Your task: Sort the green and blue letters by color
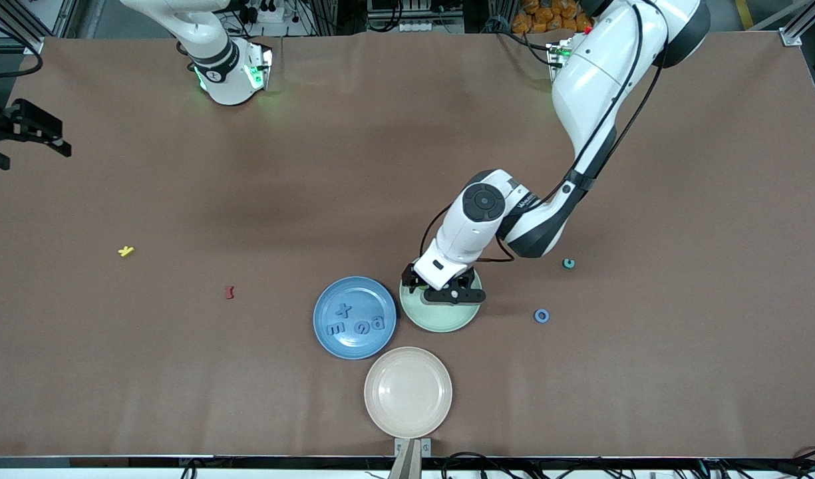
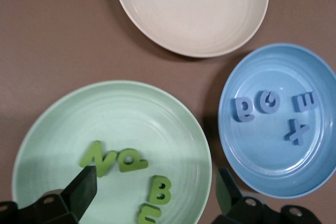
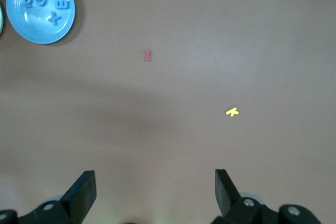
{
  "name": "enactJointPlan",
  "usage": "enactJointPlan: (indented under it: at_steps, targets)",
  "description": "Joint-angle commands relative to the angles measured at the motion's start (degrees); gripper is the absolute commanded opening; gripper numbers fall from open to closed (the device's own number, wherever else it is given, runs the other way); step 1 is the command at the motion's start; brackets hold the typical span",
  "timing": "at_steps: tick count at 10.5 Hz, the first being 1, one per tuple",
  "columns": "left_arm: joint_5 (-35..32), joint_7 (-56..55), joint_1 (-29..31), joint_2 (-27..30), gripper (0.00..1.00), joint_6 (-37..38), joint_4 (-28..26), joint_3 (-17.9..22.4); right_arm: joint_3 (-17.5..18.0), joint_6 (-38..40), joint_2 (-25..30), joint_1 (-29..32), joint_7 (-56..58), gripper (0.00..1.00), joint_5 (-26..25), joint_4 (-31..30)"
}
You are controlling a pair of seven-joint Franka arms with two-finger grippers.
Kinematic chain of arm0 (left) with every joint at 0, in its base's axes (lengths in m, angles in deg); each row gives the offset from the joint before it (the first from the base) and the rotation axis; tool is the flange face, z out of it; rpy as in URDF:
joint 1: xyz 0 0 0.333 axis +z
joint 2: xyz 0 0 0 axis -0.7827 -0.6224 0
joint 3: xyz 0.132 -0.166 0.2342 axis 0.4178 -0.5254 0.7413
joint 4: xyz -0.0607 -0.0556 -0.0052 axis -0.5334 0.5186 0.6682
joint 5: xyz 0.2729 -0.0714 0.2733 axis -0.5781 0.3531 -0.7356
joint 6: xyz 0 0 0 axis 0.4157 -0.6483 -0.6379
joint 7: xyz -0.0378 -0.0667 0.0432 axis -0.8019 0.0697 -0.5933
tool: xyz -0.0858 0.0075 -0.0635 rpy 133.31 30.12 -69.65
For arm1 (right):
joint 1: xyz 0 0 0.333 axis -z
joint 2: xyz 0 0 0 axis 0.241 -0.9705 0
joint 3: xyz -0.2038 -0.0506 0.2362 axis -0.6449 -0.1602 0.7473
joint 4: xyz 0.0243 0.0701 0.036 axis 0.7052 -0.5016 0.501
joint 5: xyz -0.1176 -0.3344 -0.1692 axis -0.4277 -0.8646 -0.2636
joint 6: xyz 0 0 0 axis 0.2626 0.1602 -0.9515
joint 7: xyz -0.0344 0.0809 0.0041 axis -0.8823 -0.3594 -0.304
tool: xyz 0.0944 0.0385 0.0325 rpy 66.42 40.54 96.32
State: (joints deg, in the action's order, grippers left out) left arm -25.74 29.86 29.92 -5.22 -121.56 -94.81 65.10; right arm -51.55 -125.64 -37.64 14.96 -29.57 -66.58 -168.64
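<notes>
Green letters (image 2: 126,163) under open left end effector (image 2: 152,192)

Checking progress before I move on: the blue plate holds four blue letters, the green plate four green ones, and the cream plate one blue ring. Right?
Not quite: the cream plate holds nothing, as the left wrist view shows. The blue ring lies on the table.

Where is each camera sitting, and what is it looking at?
Front view: high across the table, facing both arms; left gripper over the green plate.
Left wrist view: looks down past its open fingers at green letters.
Right wrist view: above bare table, open fingers showing.
All share the blue plate.
</notes>
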Motion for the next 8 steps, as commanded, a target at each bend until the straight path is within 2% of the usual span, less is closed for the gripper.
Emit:
enactJointPlan:
  at_steps: [1,3,4,7,8]
  targets:
    - [-2.1,1.0,2.4,6.5,1.00,6.1,-1.1,0.6,1.5,3.9,2.1,-0.8,-1.2,1.00,-0.6,0.1]
    - [-2.7,6.5,6.0,10.9,1.00,10.4,-1.1,0.4,0.9,6.2,6.8,-0.5,-1.2,1.00,-0.7,0.3]
    - [-2.7,7.8,7.7,12.9,1.00,12.3,-1.1,0.4,0.9,6.2,7.4,-0.5,-1.2,1.00,-0.7,0.7]
    - [-2.0,14.8,12.9,19.9,1.00,22.8,-1.1,0.0,0.9,3.8,4.4,0.6,-1.2,1.00,-1.4,0.0]
    - [-1.8,17.7,15.0,22.6,1.00,25.6,-1.0,-0.2,0.9,2.7,4.2,1.4,-1.1,1.00,-1.8,3.0]
